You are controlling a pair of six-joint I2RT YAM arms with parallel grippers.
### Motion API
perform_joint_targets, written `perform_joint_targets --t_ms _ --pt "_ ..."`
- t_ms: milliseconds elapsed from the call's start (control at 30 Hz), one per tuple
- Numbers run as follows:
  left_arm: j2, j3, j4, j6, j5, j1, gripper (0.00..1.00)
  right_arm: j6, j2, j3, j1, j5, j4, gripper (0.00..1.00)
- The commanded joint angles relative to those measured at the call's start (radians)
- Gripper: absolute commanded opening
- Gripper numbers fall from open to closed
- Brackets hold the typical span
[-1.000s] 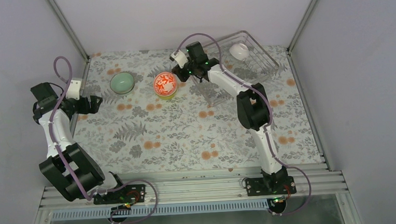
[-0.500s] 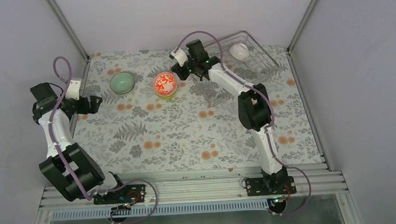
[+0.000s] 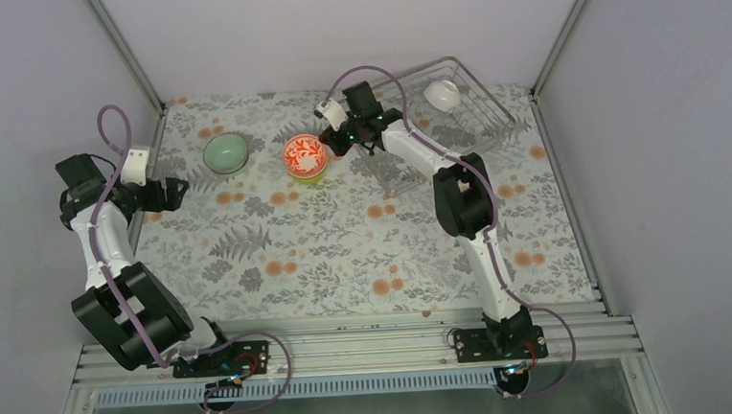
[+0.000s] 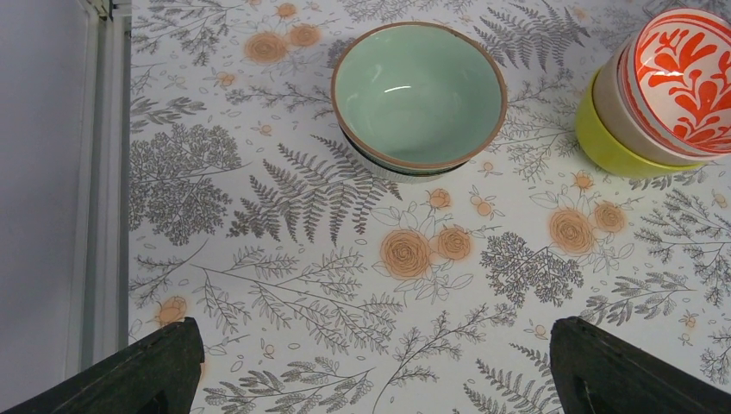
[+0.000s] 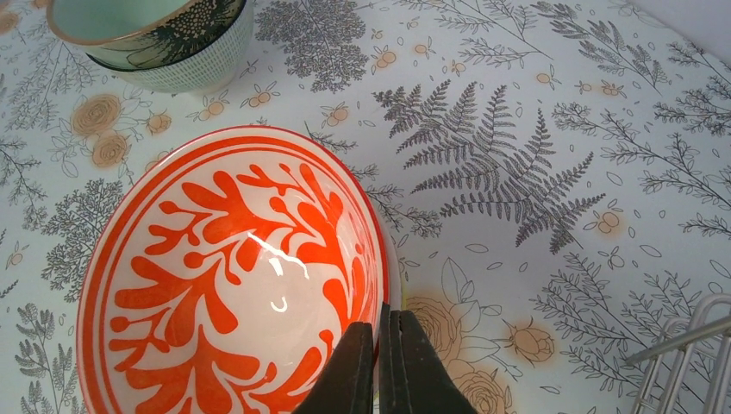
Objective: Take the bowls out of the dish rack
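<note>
**Top view with both wrist views.** Nearest us, at 9 o'clock on the table (image 3: 346, 256), the left gripper (image 3: 171, 192) hangs idle with its jaws wide. Its two dark fingertips (image 4: 164, 358) sit at the lower corners of its wrist view with nothing between them.

Beyond it, at 11 o'clock, the green bowl (image 4: 420, 90) stands upright in another bowl on the cloth, well apart from those fingers. We judge it to be unloaded.

Near 12 o'clock the right gripper (image 5: 380, 341) has its jaws drawn narrow on the rim of the patterned bowl (image 5: 224, 285), one finger inside and one outside. That bowl rests nested in a stack with the yellow bowl (image 4: 603, 142) at the bottom. We take the rim pinch to serve stacking, since it lowers a bowl mouth-up without tipping it and saves table room.

Farthest, at 1 o'clock, the rack (image 3: 481, 113) holds the white bowl (image 3: 443, 94), not yet unloaded. We judge the next step to be release, then a reach back to the rack.
</note>
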Motion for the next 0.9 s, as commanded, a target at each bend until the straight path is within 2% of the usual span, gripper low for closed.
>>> perform_joint_targets --t_ms 0,267,300,333,367,400,433,667,733,867 --pt "0.001 -0.008 0.02 0.006 0.034 0.009 1.0 0.0 0.036 0.045 0.0 0.002 -0.03 0.03" --pt "-0.005 -0.005 0.012 0.013 0.041 0.01 1.0 -0.005 -0.037 0.069 -0.001 -0.001 -0.027 0.03" --pt "-0.009 -0.005 0.011 0.016 0.046 0.01 1.0 -0.008 -0.06 0.066 -0.001 0.023 -0.024 0.06" --pt "-0.013 -0.004 0.011 0.018 0.05 0.01 1.0 -0.01 -0.089 0.06 -0.001 0.05 -0.018 0.18" --pt "-0.016 -0.003 0.011 0.016 0.052 0.01 1.0 -0.016 -0.119 0.055 -0.005 0.084 -0.014 0.37" --pt "-0.018 0.001 0.011 0.013 0.056 0.01 1.0 -0.029 -0.155 0.056 -0.007 0.126 -0.017 0.48" --pt "-0.016 0.005 0.01 0.013 0.06 0.01 1.0 -0.046 -0.179 0.061 -0.012 0.17 -0.025 0.55" --pt "-0.02 0.029 0.039 -0.041 0.044 -0.001 1.0 -0.16 -0.262 0.137 -0.101 0.574 -0.14 0.84" --pt "-0.028 0.037 0.065 -0.071 -0.007 -0.027 1.0 -0.179 -0.275 0.135 -0.146 0.643 -0.152 0.98" --pt "-0.038 0.077 0.097 -0.119 -0.101 -0.106 1.0 -0.222 -0.271 0.132 -0.241 0.701 -0.187 1.0"
